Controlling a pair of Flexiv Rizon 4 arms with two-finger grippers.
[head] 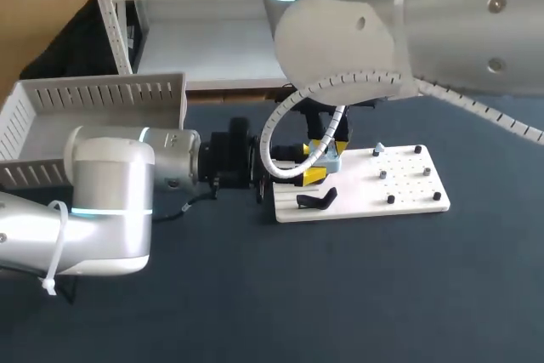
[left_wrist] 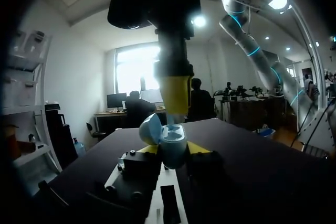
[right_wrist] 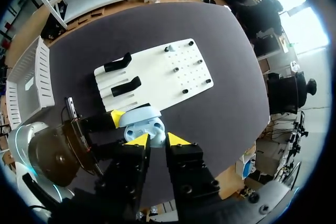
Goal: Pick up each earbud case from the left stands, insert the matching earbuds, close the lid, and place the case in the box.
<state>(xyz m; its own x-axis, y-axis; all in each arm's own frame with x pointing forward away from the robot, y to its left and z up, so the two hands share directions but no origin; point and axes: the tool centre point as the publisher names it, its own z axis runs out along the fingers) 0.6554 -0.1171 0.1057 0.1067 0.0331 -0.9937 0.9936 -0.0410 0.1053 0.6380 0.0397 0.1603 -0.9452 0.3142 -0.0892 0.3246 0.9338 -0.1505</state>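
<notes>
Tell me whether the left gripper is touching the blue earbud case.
Touching. The left wrist view shows the left gripper shut on the blue earbud case, with a yellow tip pressed against each side of its body.

No legible text, label, brand, number or sign on any surface in these views.

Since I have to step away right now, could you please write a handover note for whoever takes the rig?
Left hand: shut on the light blue case, lid open, near the white board.
Right hand: just above the open case; shut on something small.
Done: case off the black stands.
Left: seat earbuds if not in, close lid, put case in the box.
</notes>
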